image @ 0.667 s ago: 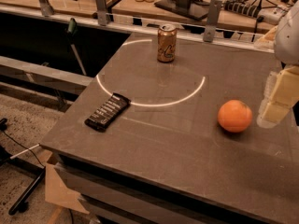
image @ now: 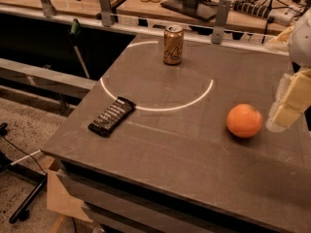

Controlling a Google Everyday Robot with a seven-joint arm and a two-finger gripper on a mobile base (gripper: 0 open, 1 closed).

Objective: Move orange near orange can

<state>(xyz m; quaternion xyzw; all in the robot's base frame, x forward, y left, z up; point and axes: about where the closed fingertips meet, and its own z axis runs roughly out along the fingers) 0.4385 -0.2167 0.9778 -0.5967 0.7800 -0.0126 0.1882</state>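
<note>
At the right edge of the bench (image: 184, 174) our gripper (image: 290, 103) hangs empty beside the orange (image: 244, 121), likely lining up a grasp; it is fully open. The can (image: 173, 44) stands by the far edge.

Single camera here, looking down on the table (image: 175, 154) from above and just off its near edge, facing across to the far edge and the workbenches (image: 146, 8) beyond it. It's close in: the table fills most of the view, its right side cut off. The gripper (image: 287, 111) hangs over the table's right side, at the view's margin.
</note>
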